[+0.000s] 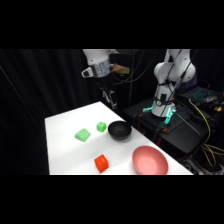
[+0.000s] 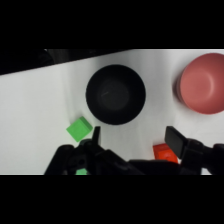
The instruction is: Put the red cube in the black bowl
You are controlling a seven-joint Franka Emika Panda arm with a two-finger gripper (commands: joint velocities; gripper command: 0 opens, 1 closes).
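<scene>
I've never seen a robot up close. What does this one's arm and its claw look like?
The arm is made of glossy white, rounded segments, with teal light glowing at its base. Its white wrist carries a black two-finger gripper: dark linkage ending in two blocky black fingers.

My side camera stands off beside the surface, looking across and down on it from a distance; the arm's base is at upper right and the gripper hangs high over the far edge. My wrist camera looks almost straight down past the gripper, much closer in. Both views share the black bowl, the pink bowl, the red cube by one finger, and a green block beside the other.
</scene>
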